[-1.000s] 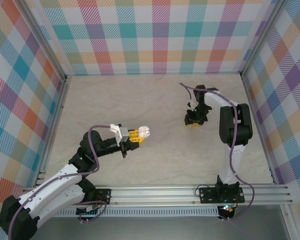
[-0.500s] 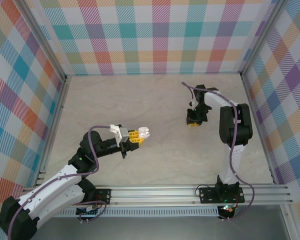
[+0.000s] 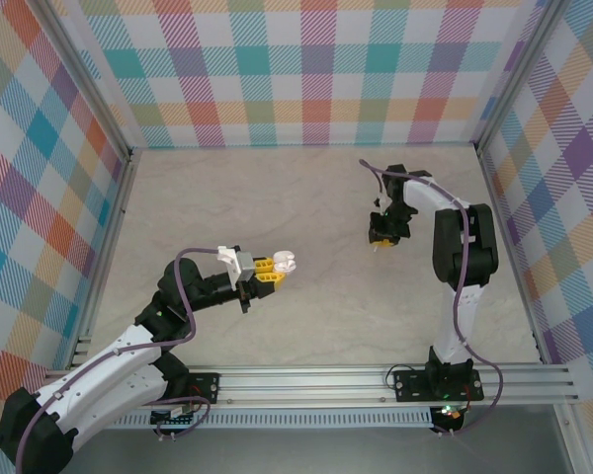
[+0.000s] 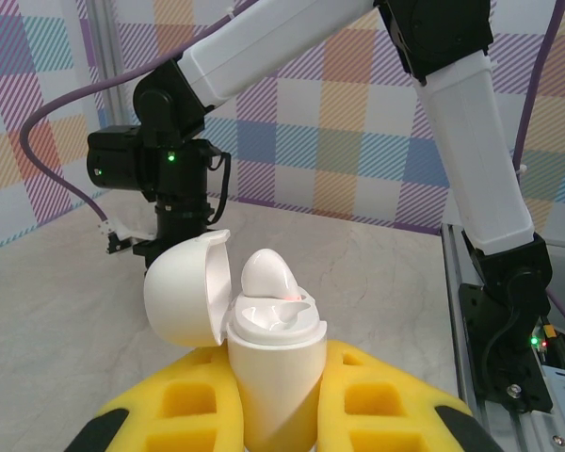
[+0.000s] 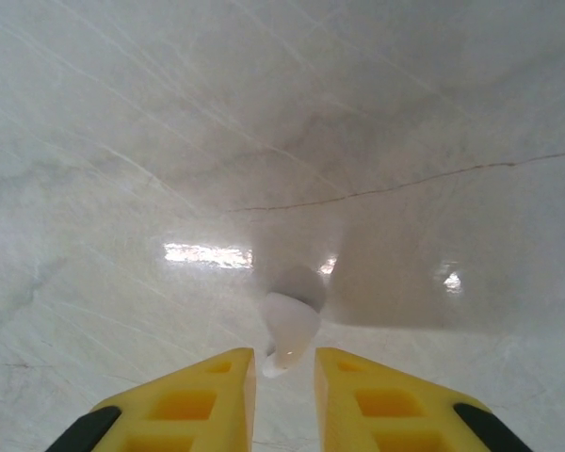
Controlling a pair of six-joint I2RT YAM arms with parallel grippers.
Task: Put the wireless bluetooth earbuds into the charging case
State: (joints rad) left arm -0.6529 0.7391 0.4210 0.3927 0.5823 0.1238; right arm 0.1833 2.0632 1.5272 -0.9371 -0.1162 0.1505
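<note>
- Left gripper (image 4: 273, 400): your left jaws are clenched on the charging case (image 4: 271, 372). The white body of the case stands upright between the two yellow fingers (image 4: 184, 414) and touches both. Its upper half rises clear of the tips.
- Lid (image 4: 184, 292): it is swung open and tipped back to the left of the case mouth, above the left finger as the left wrist camera looks.
- Seated earbud (image 4: 266, 275): one white bud stands in the mouth of the case, directly above the gap between your left jaws. Its rounded top projects over the rim.
- Overhead view: the left gripper (image 3: 267, 268) carries the charging case (image 3: 285, 262) at its tips, well apart from the right gripper (image 3: 380, 239).
- Right gripper (image 5: 284, 363): your right jaws are drawn close, leaving a narrow gap, and they have not yet closed on the white earbud (image 5: 290, 325). The lower end of the bud sits between the tips against the left fingertip (image 5: 228, 369). You cannot tell whether the right pad also touches it. The rounded bulk of the bud projects just ahead of the tips.
- Table (image 5: 264, 141): a pale, veined surface lies ahead of the right jaws. A soft round shadow falls on it just beyond the white earbud.
- Right arm (image 4: 452, 104): in the left wrist view it stands well beyond the left jaws, and its wrist end points down at the table to their far left.
</note>
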